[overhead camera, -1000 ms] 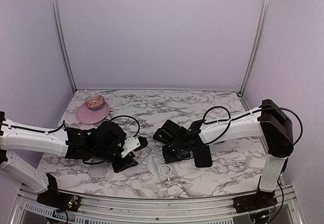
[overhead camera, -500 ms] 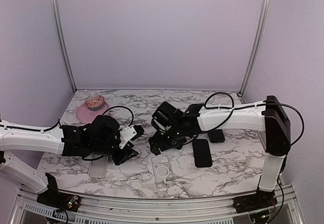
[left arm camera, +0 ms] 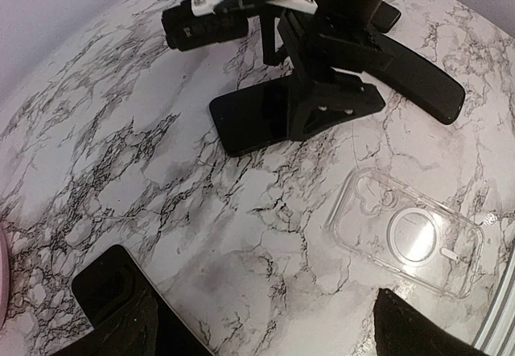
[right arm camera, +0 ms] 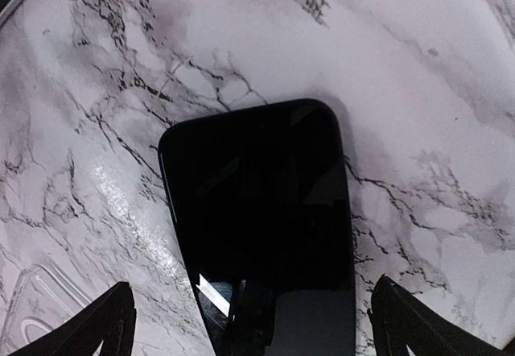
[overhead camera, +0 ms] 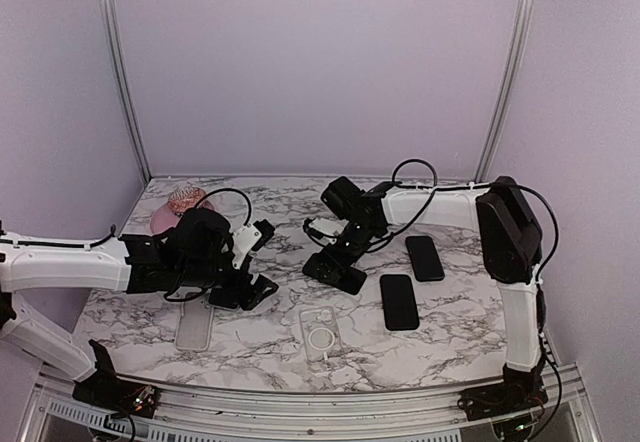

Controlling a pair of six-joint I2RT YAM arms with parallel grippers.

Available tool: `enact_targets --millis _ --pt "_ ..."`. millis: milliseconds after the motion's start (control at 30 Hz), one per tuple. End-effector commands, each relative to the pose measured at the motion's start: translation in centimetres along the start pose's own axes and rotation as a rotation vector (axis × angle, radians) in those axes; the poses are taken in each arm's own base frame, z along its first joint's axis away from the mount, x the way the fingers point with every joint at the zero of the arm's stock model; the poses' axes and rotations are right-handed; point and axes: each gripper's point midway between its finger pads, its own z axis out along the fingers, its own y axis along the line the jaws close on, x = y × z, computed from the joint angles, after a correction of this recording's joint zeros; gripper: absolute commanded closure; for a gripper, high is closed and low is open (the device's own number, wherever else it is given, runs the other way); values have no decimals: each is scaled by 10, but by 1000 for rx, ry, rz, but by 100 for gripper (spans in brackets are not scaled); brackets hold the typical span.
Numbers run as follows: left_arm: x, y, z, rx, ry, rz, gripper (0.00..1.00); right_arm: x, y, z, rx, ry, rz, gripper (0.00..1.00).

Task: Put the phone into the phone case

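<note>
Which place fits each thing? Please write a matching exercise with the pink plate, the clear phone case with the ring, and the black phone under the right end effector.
Things:
1. pink plate
2. clear phone case
3. black phone

Places:
A. flat below the open right end effector
B. back left of the table
C. near the front edge, about the centre

Pairs: 1-B; 2-C; 3-A

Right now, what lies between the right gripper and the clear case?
Nothing: bare marble separates the right gripper from the clear case, as the left wrist view shows.
</note>
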Motion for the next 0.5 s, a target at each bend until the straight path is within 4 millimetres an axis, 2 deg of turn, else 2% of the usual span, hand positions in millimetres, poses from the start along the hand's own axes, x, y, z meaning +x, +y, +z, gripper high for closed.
enact_targets --millis 0,133,267,467 --pt "-22 3 5 15 -43 -28 4 20 4 15 -23 94 -58 1" --pt "-20 6 10 12 -30 -33 3 34 -3 25 13 143 -46 1" --pt "-17 9 10 9 -25 -38 3 39 1 28 -3 165 -51 14" --pt "-15 16 10 -4 -22 -86 3 44 -3 33 51 195 -80 19"
